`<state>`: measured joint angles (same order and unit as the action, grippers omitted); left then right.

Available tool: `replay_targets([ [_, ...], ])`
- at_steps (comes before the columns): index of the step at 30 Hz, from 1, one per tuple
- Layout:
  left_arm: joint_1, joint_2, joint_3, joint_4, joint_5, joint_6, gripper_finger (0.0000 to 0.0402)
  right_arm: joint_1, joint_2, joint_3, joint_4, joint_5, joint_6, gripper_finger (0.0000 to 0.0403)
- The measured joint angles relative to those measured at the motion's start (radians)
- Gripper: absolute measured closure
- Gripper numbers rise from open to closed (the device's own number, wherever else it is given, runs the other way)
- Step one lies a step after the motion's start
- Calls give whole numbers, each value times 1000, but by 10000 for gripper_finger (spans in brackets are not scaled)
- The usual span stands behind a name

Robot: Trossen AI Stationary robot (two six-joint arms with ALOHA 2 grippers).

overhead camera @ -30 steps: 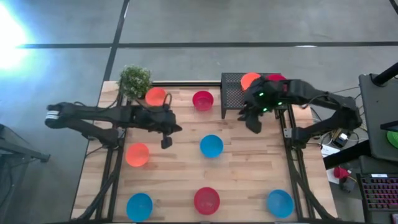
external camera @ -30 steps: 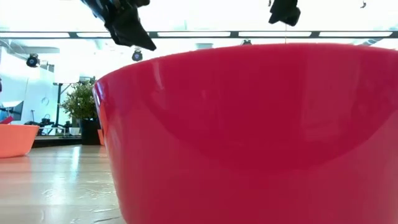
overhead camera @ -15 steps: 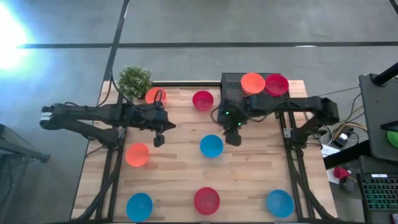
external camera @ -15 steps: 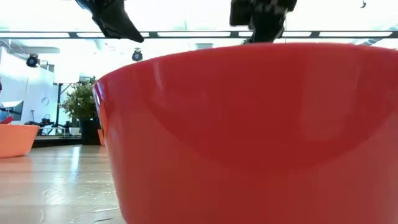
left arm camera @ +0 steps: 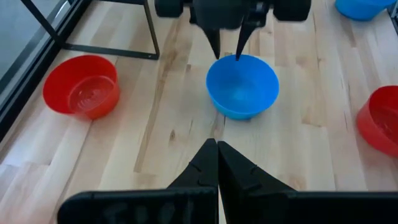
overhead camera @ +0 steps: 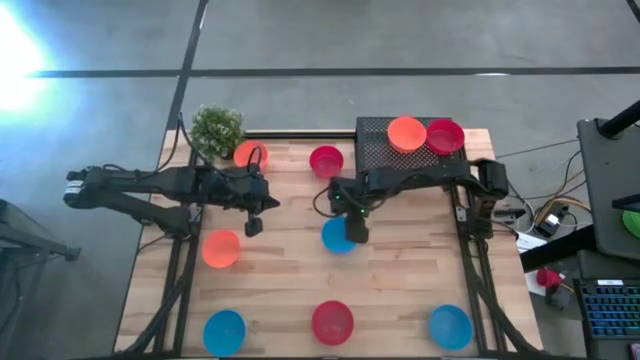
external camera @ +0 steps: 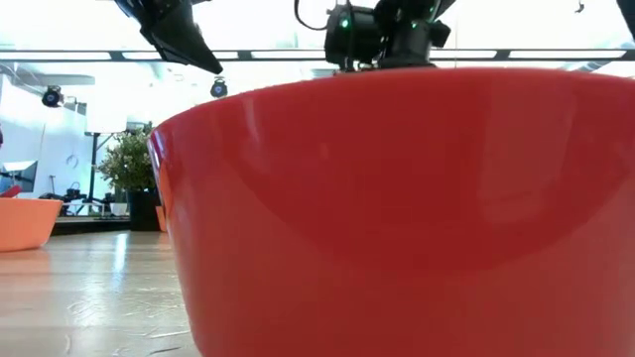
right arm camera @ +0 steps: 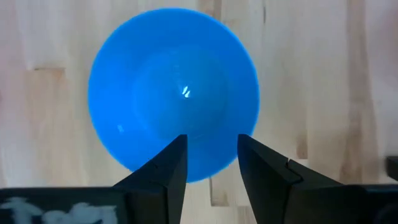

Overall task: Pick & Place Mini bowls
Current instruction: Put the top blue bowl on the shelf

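From above, two mini bowls sat on the black rack; seven waited on the wooden table. The right gripper, fingers spread, hung over the centre blue bowl; the left gripper, pinched shut, waited nearby. Low down, a red bowl hid a bright room.

Bright, even overhead light. Glare patch at high view's upper-left floor. Low view: ceiling strips blown out, red bowl close, soft-focused.
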<state>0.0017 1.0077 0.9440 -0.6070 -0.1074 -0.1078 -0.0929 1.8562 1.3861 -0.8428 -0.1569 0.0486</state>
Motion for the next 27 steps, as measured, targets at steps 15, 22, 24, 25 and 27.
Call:
replay_targets([
  [15, 0, 0, 0, -1, 0, 0, 402, -10, 30, 1, 43, 23, -1, 268],
  [22, 0, 0, 0, 1, 1, 0, 402, -16, 46, -7, 65, 82, 4, 268],
  [24, 0, 0, 0, 1, 1, 0, 402, -14, 58, -7, 72, 81, 4, 268],
  [25, 0, 0, 0, 1, 1, 0, 402, -15, 64, -7, 74, 81, 4, 268],
  [27, 0, 0, 0, 1, 0, 0, 402, -17, 83, -7, 76, 81, 4, 268],
])
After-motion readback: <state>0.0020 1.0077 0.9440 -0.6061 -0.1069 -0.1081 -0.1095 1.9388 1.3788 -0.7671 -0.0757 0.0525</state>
